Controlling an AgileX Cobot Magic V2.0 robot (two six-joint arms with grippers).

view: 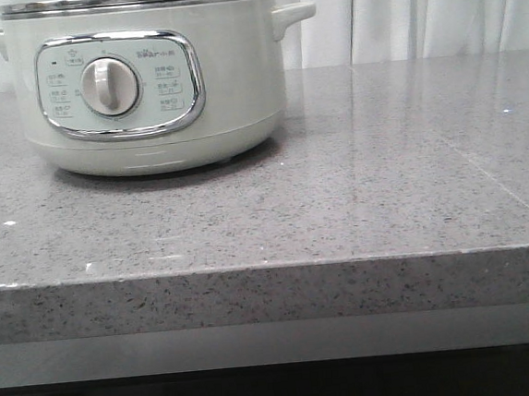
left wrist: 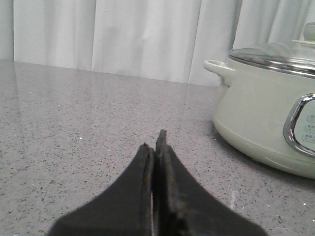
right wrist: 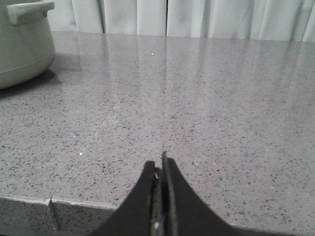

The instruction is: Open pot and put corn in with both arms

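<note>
The pale grey-green pot (view: pixel 147 78) stands at the back left of the grey stone counter, its steel-rimmed lid (view: pixel 136 0) on and its dial (view: pixel 109 86) facing me. In the left wrist view the pot (left wrist: pixel 268 110) lies off to one side of my left gripper (left wrist: pixel 153 142), which is shut with nothing between its dark fingers. My right gripper (right wrist: pixel 158 164) is also shut and empty, low over the counter's front edge, with the pot's handle (right wrist: pixel 27 11) far off. No corn shows in any view. Neither gripper appears in the front view.
The speckled grey counter (view: pixel 356 181) stretches right of the pot, ending in a thick front edge (view: pixel 273 294). White curtains (view: pixel 415 9) hang behind it.
</note>
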